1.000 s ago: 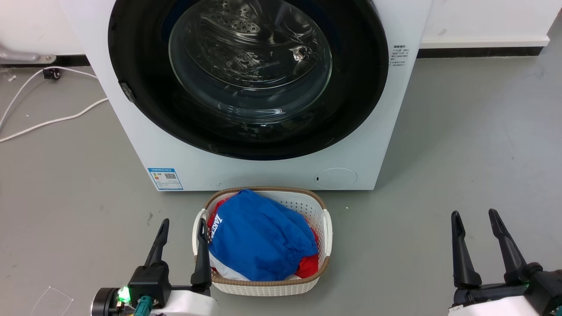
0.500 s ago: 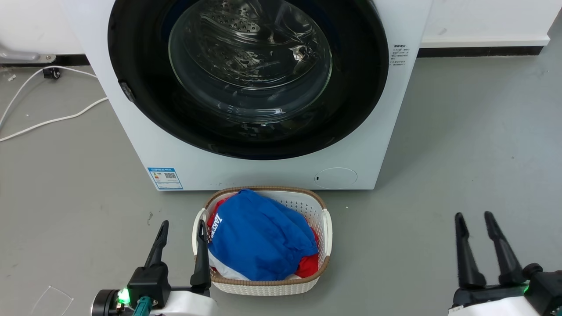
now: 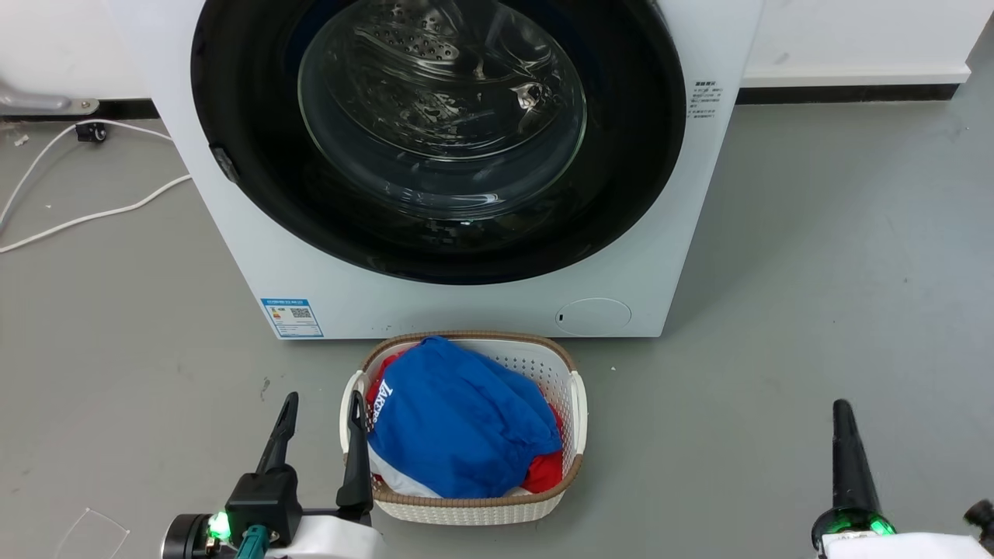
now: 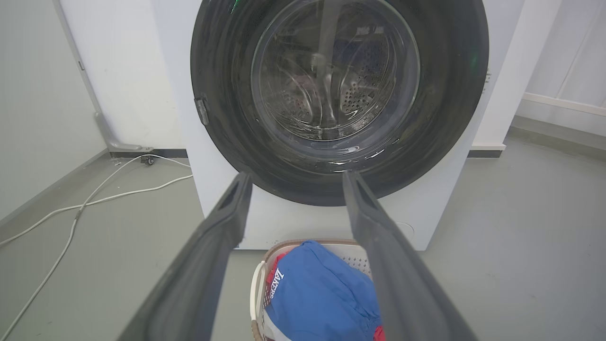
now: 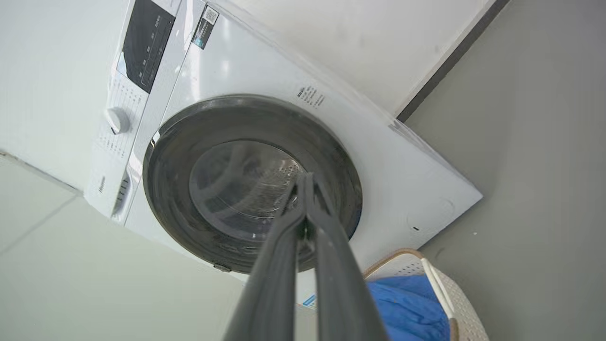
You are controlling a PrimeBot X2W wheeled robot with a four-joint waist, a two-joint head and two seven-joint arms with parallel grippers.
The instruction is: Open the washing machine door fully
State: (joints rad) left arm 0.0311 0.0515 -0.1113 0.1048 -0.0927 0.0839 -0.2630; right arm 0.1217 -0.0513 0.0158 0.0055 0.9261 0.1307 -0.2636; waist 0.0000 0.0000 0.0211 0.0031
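Right gripper (image 5: 306, 179) is bringing its fingers together, left gripper (image 3: 324, 394) is holding its fingers apart, and the washing machine door (image 3: 439, 140) is sitting shut, untouched.

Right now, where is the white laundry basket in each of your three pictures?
Head view: laundry basket at bottom centre, before the washing machine.
Left wrist view: laundry basket at the bottom edge, between the fingers of the left pincer.
Right wrist view: laundry basket in the lower right corner.
Shared landmark: the washing machine door, shut, just beyond it.
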